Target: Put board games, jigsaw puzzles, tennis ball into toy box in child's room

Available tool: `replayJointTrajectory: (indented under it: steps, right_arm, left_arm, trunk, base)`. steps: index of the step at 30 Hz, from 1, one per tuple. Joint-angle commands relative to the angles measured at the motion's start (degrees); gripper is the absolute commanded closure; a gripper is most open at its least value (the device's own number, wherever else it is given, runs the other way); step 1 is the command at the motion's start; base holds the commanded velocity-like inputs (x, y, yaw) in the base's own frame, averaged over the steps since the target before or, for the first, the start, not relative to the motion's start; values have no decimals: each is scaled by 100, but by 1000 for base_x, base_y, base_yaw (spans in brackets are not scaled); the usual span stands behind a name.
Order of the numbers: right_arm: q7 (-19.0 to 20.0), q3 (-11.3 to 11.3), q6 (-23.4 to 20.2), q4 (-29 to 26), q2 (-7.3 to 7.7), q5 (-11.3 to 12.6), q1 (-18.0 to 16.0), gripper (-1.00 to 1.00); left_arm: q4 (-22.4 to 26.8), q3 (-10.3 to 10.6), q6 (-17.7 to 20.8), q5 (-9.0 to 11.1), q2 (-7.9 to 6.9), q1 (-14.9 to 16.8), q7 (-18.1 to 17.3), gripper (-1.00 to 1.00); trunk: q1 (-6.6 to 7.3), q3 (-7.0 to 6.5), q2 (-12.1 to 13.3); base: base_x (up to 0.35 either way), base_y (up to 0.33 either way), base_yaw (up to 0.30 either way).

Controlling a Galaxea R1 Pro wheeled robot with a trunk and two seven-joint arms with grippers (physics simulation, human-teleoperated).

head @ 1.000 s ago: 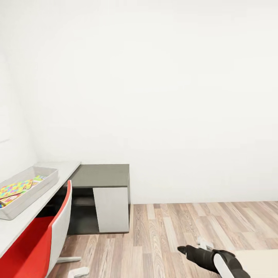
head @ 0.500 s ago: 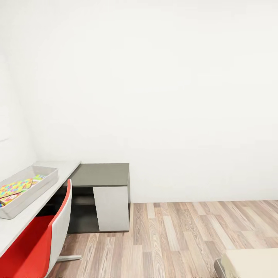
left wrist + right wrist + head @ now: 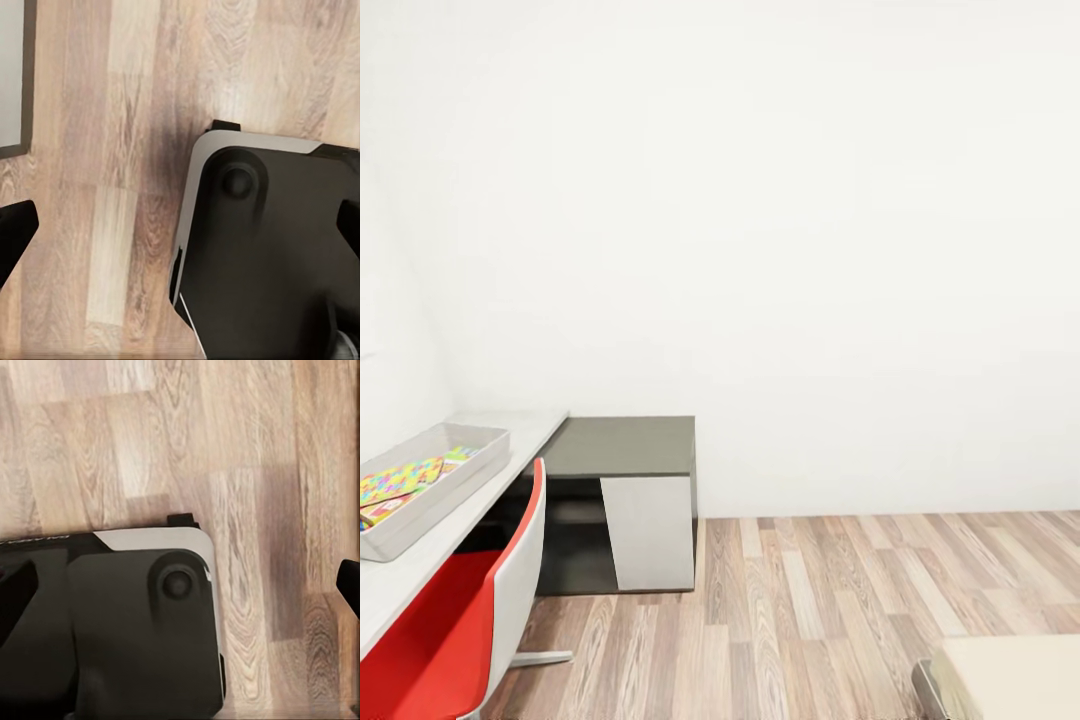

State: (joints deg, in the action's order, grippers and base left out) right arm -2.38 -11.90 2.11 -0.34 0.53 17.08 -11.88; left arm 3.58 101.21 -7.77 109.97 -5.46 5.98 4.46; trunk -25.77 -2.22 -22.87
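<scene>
The toy box [image 3: 452, 492], a shallow light grey tray, stands on the white table [image 3: 420, 572] at the left of the head view. A multicoloured jigsaw puzzle [image 3: 400, 481] lies flat inside it, with other colourful flat things partly hidden by the tray's wall. A cream corner of the bed [image 3: 1010, 682] shows at the lower right. My left gripper [image 3: 180, 225] is open, pointing down at the wood floor with its dark fingertips [image 3: 13, 229] far apart and nothing between them. My right gripper [image 3: 180, 585] is open too, above the floor.
A red and white chair [image 3: 435, 640] is pushed up to the table. A low grey cabinet [image 3: 625, 450] with a white door stands at the table's end against the white wall. Wood plank floor [image 3: 810, 600] stretches to the right. Both wrist views show my black base [image 3: 270, 262].
The right arm, visible low in the head view a second ago, has dropped out of it. The camera has shifted a little and more of the bed corner has come into view.
</scene>
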Motion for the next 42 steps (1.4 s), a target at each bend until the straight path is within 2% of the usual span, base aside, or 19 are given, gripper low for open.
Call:
replayJointTrajectory:
  steps: [1, 5, 10, 13, 26, 36, 42]
  right_arm:
    - [-15, -49, 19, 4, 12, 53, 11, -100]
    - [-19, -49, 140, 7, 30, 51, 77, -100]
    - [-26, -49, 564, 7, 14, 50, 166, -100]
    - [-58, -51, 661, 8, -10, 50, 185, -100]
    - [-186, -44, 713, 8, 36, 83, 213, -100]
    - [-192, -42, 732, 8, 50, 83, 504, -100]
    - [-191, -36, 759, 8, 7, 91, 612, -100]
  left_arm:
    - [28, 48, -22, 34, -8, -1, 47, -100]
    - [28, 48, -16, 34, 0, -7, 47, -100]
    - [28, 48, -11, 33, 26, -9, 51, -100]
    - [28, 48, -7, 33, 39, -9, 54, -100]
    - [28, 44, -39, 41, 32, -6, 48, -100]
    - [42, 10, -50, 56, 43, -1, 47, -100]
    - [45, 9, -49, 45, 39, 0, 47, -100]
  trunk:
    - [-2, 10, -5]
    - [-2, 25, -5]
    - [-2, 30, -5]
    - [-2, 30, -5]
    - [-2, 31, -5]
    - [-2, 31, -5]
    - [-2, 31, -5]
  base:
    - [0, 0, 0]
    - [0, 0, 0]
    - [0, 0, 0]
    - [0, 0, 0]
    - [0, 0, 0]
    - [0, 0, 0]
    - [0, 0, 0]
